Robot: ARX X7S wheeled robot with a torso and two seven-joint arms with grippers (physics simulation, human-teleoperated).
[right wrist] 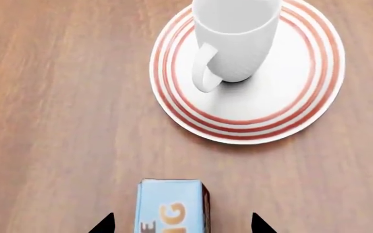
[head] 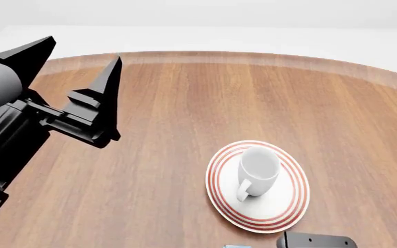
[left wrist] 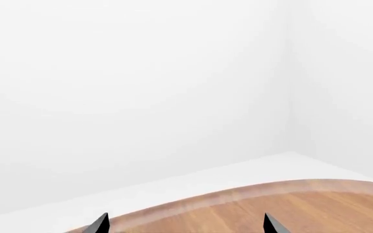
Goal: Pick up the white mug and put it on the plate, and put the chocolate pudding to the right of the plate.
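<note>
We see the white mug (head: 258, 169) standing upright on the plate (head: 286, 204), a little toward the far side of its middle, with its loop handle pointing back toward us. The plate lies flat on the wooden table (head: 184, 119), on the near right part of the round top.

The chocolate pudding (right wrist: 171, 206) lies on the table on the near side of the plate, apart from its rim; in the head view only a sliver of blue shows at the bottom edge. In the right wrist view the box sits between the two dark fingertips of our right hand (right wrist: 182, 224), which stand apart on either side of it. We see gaps between the tips and the box, though the frame cuts the fingers off so low that we cannot be sure of contact further down.

Our left hand (head: 81, 70) hangs above the left part of the table, well apart from the plate, its two pointed fingers spread wide with nothing between them. Its wrist view shows the same: two tips apart over the table's curved edge, with white floor and walls beyond.
</note>
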